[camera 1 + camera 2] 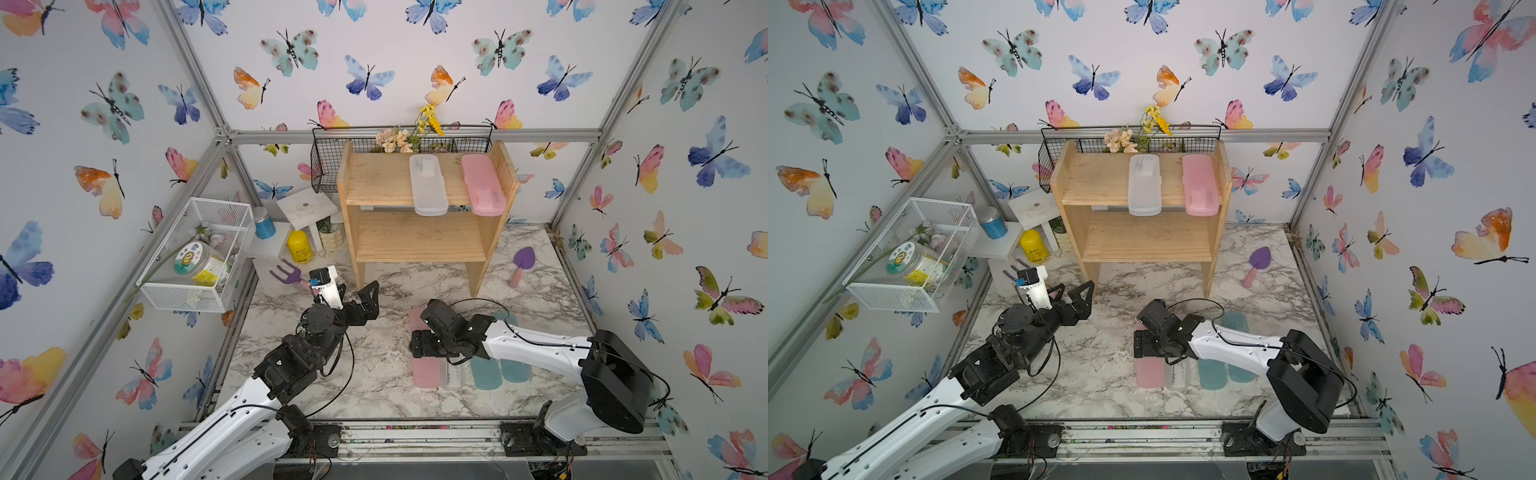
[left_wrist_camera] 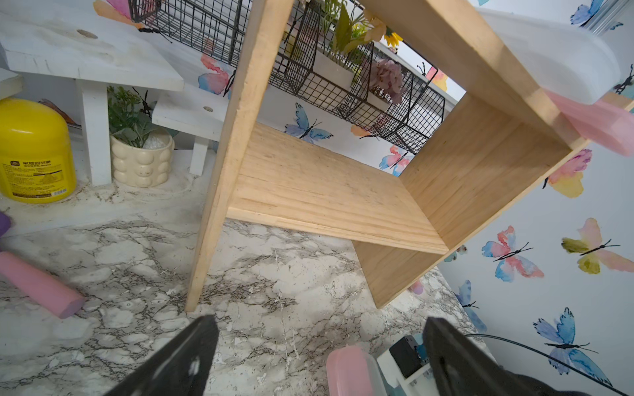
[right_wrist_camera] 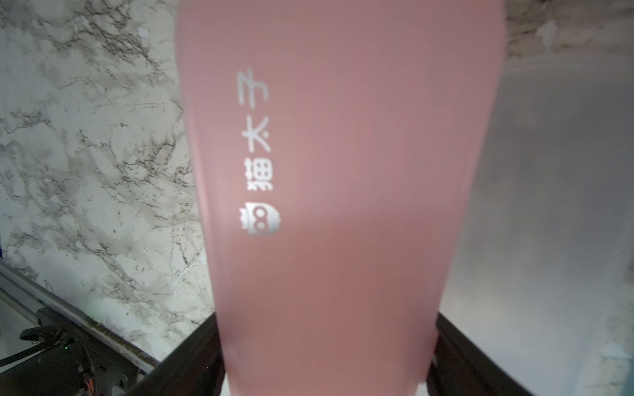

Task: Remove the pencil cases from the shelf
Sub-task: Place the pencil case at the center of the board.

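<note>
**Four down, two left on the shelf**

Right gripper (image 3: pixel 327 360) straddles the near pink case (image 1: pixel 424 374), which lies on the marbled table (image 1: pixel 374 386) in a row with three more. Gripping or released, I cannot tell. Left gripper (image 1: pixel 357 289) hovers by the pine shelf (image 1: pixel 374 178), jaws wide and empty. Next: the frosted white case (image 1: pixel 428 185) and far pink case (image 1: pixel 483 185) overhanging its top board, both smooth, flat and round-ended.

Purple trowel (image 1: pixel 523 258) on marble tabletop (image 1: pixel 374 395); yellow jar (image 1: pixel 299 246) beside white stool (image 1: pixel 306 210).
</note>
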Robot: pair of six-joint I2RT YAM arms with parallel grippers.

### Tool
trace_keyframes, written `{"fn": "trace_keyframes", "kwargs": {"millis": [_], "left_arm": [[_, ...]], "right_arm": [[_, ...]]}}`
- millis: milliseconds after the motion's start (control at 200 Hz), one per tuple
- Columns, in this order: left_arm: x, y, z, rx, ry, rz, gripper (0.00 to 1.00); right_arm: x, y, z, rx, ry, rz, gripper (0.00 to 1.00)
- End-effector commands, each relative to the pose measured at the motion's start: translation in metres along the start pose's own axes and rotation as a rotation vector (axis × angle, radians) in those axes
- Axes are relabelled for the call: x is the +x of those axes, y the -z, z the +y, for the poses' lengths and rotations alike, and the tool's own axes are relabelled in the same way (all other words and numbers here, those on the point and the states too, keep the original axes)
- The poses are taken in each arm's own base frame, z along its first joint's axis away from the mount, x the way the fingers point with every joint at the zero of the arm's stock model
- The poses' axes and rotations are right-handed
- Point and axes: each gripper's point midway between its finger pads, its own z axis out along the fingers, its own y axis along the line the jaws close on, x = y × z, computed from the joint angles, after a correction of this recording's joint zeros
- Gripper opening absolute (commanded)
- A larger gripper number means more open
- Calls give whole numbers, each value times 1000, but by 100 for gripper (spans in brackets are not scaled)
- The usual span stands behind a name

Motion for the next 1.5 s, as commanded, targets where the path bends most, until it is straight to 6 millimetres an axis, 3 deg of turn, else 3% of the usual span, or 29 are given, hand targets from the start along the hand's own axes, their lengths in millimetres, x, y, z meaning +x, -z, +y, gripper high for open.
{"fn": "trace_keyframes", "kwargs": {"millis": [0, 385, 696, 826, 936, 1081, 1186, 1332, 1497], "left_arm": [[8, -2, 4, -17, 14, 19, 99], [15, -4, 11, -46, 14, 33, 98], [17, -2, 17, -65, 14, 27, 99], [15, -1, 16, -63, 15, 24, 99], [7, -1, 10, -48, 28, 8, 99], [-14, -5, -18, 29, 56, 16, 99], [-30, -14, -52, 152, 120, 71, 99], [-65, -19, -111, 371, 218, 72, 99], [-100, -33, -159, 538, 311, 50, 99]], "right_arm": [[-4, -8, -1, 21, -28, -23, 87], [-2, -34, 9, 74, -3, 9, 88], [0, -40, -2, 139, -6, 21, 90], [-5, -32, 7, 103, 2, -1, 91], [-24, -2, 28, 35, 38, -90, 99], [-55, 67, 49, -55, 106, -273, 99], [-71, 114, 44, -62, 147, -409, 99], [-84, 175, 19, 33, 171, -543, 99], [-91, 227, -6, 118, 143, -636, 99]]}}
